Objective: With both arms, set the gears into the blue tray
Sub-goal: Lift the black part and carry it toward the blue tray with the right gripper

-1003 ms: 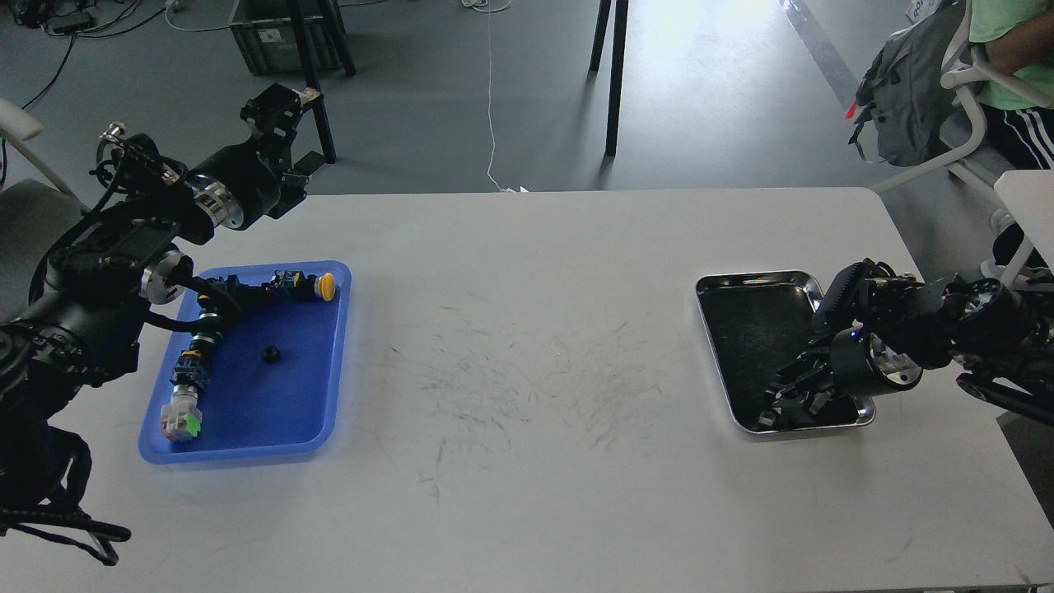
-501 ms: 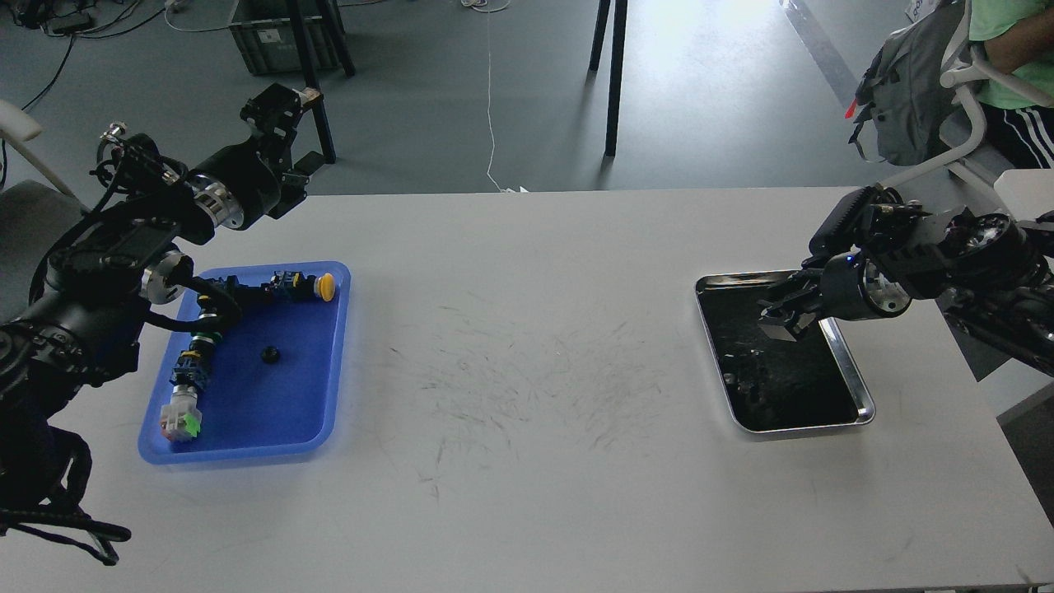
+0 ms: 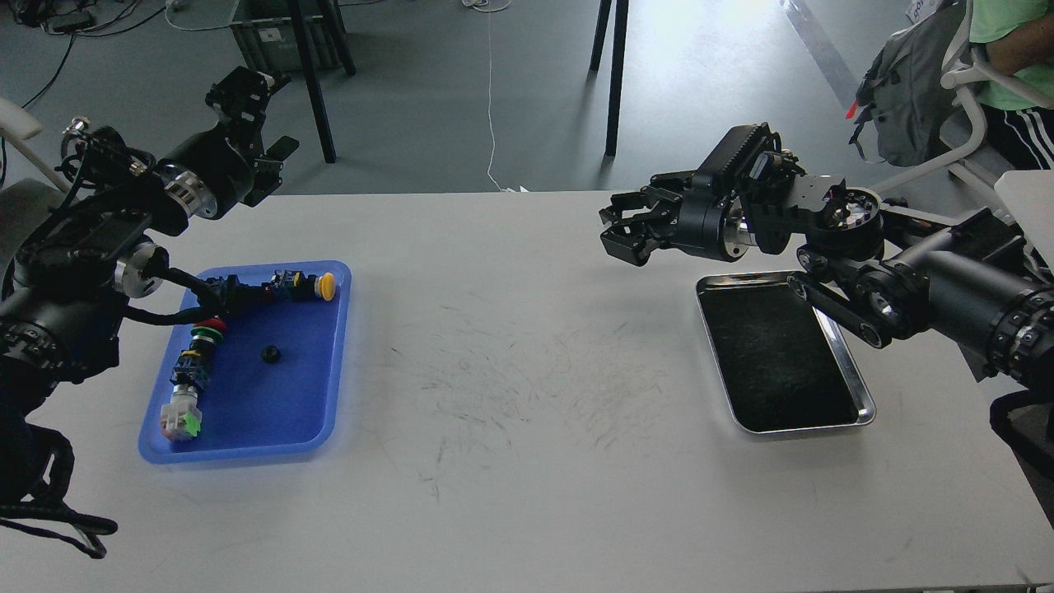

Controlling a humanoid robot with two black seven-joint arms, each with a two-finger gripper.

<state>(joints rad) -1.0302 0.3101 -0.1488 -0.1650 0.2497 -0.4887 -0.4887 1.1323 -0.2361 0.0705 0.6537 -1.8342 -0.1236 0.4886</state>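
Note:
The blue tray (image 3: 247, 451) lies at the table's left. One small black gear (image 3: 270, 354) rests on its floor near the middle. My left gripper (image 3: 247, 89) is raised beyond the tray's far edge, past the table's back edge, and its fingers are too dark to tell apart. My right gripper (image 3: 624, 237) hovers above the table, left of the steel tray's far corner, pointing left. Its dark fingers hide whatever may be between them. No other gear shows.
Push-button switches lie in the blue tray: a yellow-capped one (image 3: 327, 286), a red-and-green one (image 3: 207, 331) and a white-green one (image 3: 182, 420). The steel tray (image 3: 860, 394) with its black inside sits at the right. A seated person (image 3: 1009, 49) is beyond the far right corner.
My right gripper rose out of the steel tray's near end and swung up and left past the tray's far left corner. My left arm shifted slightly up and left.

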